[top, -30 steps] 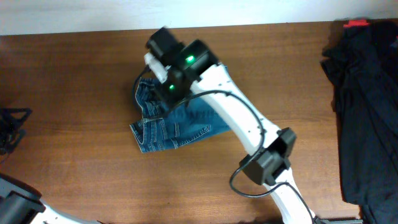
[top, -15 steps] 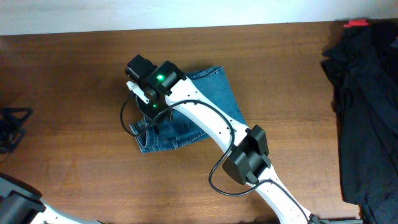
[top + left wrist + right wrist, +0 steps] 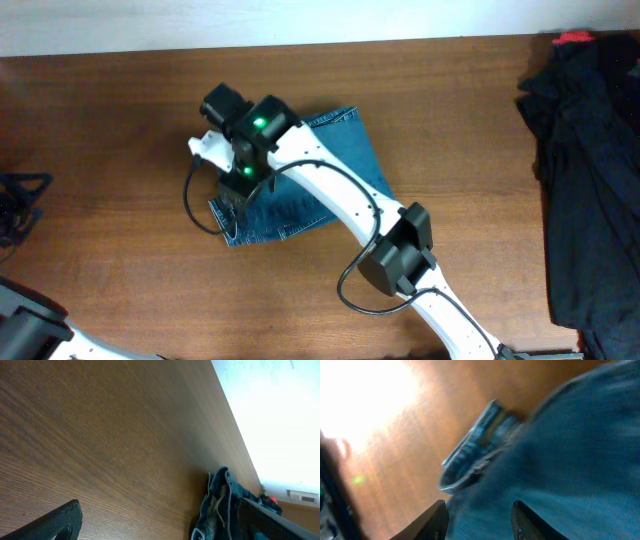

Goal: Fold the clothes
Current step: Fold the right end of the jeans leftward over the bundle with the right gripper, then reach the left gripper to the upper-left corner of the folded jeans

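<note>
The clothes are blue denim jeans point(image 3: 310, 195), lying folded into a compact bundle at the table's middle. My right gripper point(image 3: 228, 195) hangs over the bundle's left edge. In the right wrist view its jaws point(image 3: 479, 512) are open and empty just above the denim point(image 3: 560, 450), with a stitched hem point(image 3: 470, 455) ahead. My left gripper point(image 3: 18, 198) rests at the far left, apart from the jeans. In the left wrist view it point(image 3: 165, 532) is open and empty, with the jeans point(image 3: 215, 505) far ahead.
A pile of black garments point(image 3: 585, 170) lies at the table's right edge, with a red object point(image 3: 572, 38) behind it. The right arm point(image 3: 340, 200) crosses over the jeans. The table's back edge meets a white wall.
My right gripper has swept left across the jeans to their left edge. The denim now lies uncovered further to the upper right. The left arm has not moved.
</note>
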Available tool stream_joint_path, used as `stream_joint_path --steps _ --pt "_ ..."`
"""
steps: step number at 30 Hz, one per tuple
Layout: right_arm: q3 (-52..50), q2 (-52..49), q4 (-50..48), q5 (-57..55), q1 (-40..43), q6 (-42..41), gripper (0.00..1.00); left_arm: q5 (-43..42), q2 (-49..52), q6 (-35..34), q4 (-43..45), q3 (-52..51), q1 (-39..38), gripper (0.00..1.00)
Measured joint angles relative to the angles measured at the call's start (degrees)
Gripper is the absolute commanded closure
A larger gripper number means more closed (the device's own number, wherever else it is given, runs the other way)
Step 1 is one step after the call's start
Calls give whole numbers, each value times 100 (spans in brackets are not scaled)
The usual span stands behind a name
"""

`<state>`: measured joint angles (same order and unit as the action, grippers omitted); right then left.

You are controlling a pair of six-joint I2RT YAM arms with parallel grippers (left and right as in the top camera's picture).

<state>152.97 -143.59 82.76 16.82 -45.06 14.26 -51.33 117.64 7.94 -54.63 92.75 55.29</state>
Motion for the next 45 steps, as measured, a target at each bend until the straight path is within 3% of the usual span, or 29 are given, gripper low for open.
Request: stream_joint_path --steps 3,4,5,6,8,9,15,19,24,25,27,28,29,30,36,45 --pt "575 66 179 -538 254 -332 51 -11 0 0 0 0 -31 1" --pt "737 116 260 -713 354 -470 43 -15 0 0 0 0 -63 1" --pt "1025 264 472 -1128 586 -769 22 -24 0 0 0 0 -118 1" --pt "1180 363 592 -1307 737 -907 12 -22 0 0 -2 0 -201 1" --pt "1574 704 1036 -1781 1257 -1346 8 -26 0 17 0 0 -498 1" --pt "1676 837 1174 -1893 1475 -1513 1 -26 0 28 -2 0 -625 1" --pt "1801 1298 1421 -1644 3147 -2118 1 535 -9 466 -173 83 -2474 1" --pt "1231 1272 1423 -1429 3821 -2232 1 1182 -212 848 -352 240 -3689 1" --pt "170 1233 1403 -1495 4365 -2288 1 1609 -964 1032 -319 479 -4651 4" --pt "-24 1228 1421 -1532 4430 -2295 1 1690 -1062 1045 -321 496 -4802 10" --pt "-511 1211 1412 -1685 4575 -2264 26 1836 -1182 1091 -317 538 -5283 68" --pt "-612 1211 1401 -1707 4603 -2297 33 1882 -1185 1091 -321 538 -5517 92" --pt "-785 1211 1405 -1744 4651 -2260 41 1926 -1178 1095 -323 538 -5709 99" --pt "-903 1211 1399 -1779 4682 -2170 48 1954 -1165 1097 -321 538 -5947 99" --pt "-1137 1211 1379 -1836 4723 -2127 48 2009 -955 1279 -229 538 -6719 99" --pt "-1141 1211 1399 -1836 4723 -2109 47 2033 46 1355 85 538 -6306 98"
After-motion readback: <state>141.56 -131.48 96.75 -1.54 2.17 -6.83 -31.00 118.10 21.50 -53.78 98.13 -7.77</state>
